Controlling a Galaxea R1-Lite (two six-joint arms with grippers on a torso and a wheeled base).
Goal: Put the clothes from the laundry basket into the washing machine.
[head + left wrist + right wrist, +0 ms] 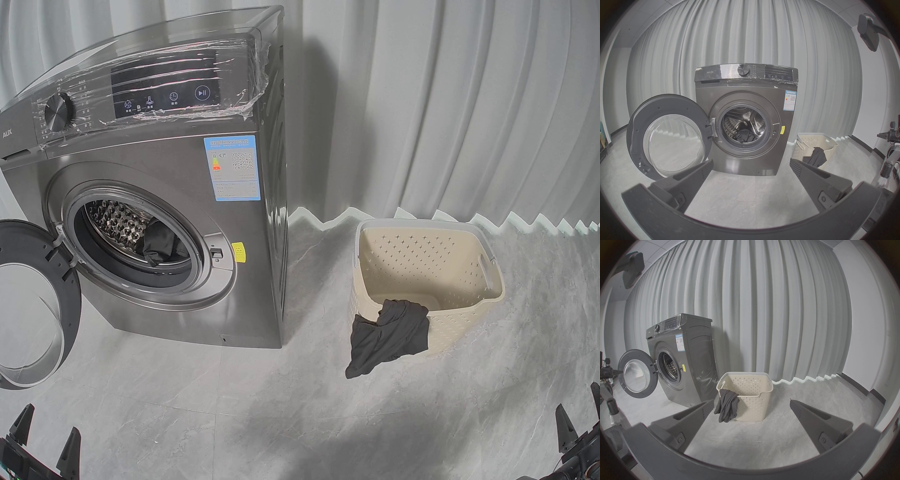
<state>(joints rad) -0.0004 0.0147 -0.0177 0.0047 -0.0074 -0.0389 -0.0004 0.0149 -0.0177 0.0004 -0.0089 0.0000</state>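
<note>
At the bottom corners of the head view, the left claw [49, 432] and the right claw [579, 409] are spread wide and hold nothing. Right of the middle, a dark cloth [390, 334] hangs over the front rim of the laundry basket [437, 262], waiting to go. Farther back on the left, the open washing machine [250, 281] has a second cloth [159, 244] inside, so about half seems done.

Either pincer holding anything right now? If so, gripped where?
Nothing held. The left pincer and right pincer are both open and empty; the dark garment hangs over the laundry basket rim.
</note>
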